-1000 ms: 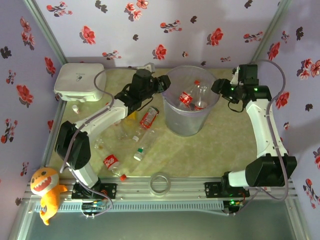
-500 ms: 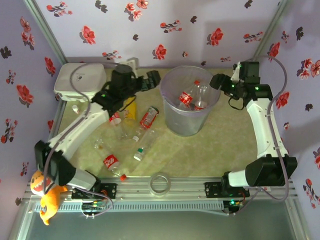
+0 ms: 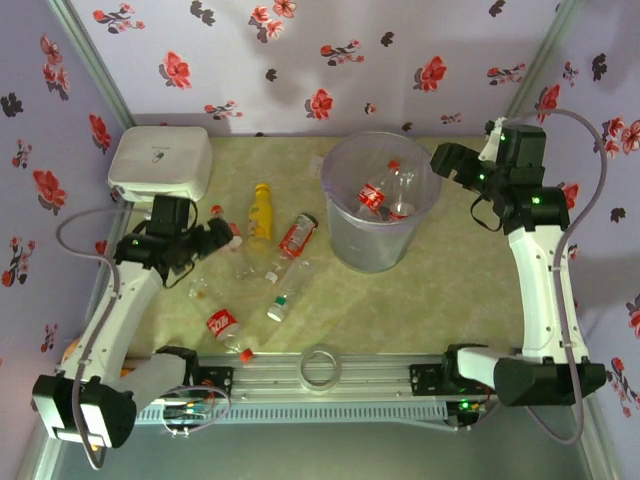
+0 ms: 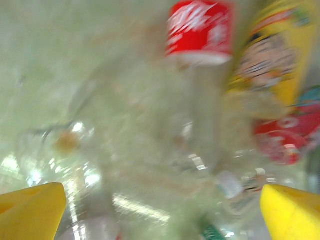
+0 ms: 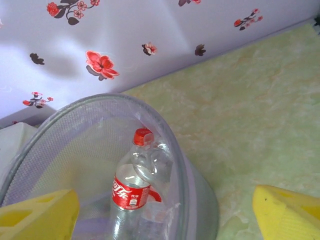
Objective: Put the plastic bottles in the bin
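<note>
Left end effector (image 3: pixel 222 238) wide near loose bottles (image 3: pixel 297 235), right end effector (image 3: pixel 445 160) wide beside bin (image 3: pixel 375 248)

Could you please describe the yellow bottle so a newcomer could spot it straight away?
Start at the big grey bin at the back of the table. Left of it, toward the white box, is the yellow bottle, the one opaque bottle among clear, red-labelled ones.
</note>
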Controlling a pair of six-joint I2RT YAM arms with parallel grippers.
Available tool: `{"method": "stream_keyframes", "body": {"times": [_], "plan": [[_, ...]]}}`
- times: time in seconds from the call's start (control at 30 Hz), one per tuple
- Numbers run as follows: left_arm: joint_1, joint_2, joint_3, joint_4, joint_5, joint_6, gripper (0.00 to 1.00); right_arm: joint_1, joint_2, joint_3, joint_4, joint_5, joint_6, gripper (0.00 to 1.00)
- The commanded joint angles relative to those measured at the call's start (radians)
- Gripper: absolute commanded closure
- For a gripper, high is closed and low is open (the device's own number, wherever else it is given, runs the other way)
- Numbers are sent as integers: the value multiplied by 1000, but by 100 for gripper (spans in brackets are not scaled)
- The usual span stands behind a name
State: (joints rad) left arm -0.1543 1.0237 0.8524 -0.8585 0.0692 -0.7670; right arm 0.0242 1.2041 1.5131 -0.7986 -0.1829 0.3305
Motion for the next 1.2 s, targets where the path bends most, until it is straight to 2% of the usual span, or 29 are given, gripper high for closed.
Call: {"method": "stream_keyframes", "body": {"times": [0.0, 0.17, 0.47, 0.7, 0.87, 0.93, 1.17], "plan": [[25, -14, -76, -11, 74, -58, 0, -9, 6, -6, -41, 37, -61, 9], [39, 2, -146, -8, 46, -50, 0, -14, 1, -17, -38, 44, -79, 9], [59, 61, -274, 132, 40, -61, 5, -17, -8, -31, -24, 46, -71, 9], [75, 83, -320, 216, 37, -70, 17, -17, -24, -61, -15, 55, -58, 9], [78, 73, -326, 233, 14, -69, 38, -17, -35, -79, -19, 60, -42, 9], [79, 81, -320, 230, 14, -61, 43, -17, -42, -85, -22, 68, -40, 9], [87, 51, -273, 197, 9, -41, 54, -17, -35, -72, -22, 46, -38, 9]]}}
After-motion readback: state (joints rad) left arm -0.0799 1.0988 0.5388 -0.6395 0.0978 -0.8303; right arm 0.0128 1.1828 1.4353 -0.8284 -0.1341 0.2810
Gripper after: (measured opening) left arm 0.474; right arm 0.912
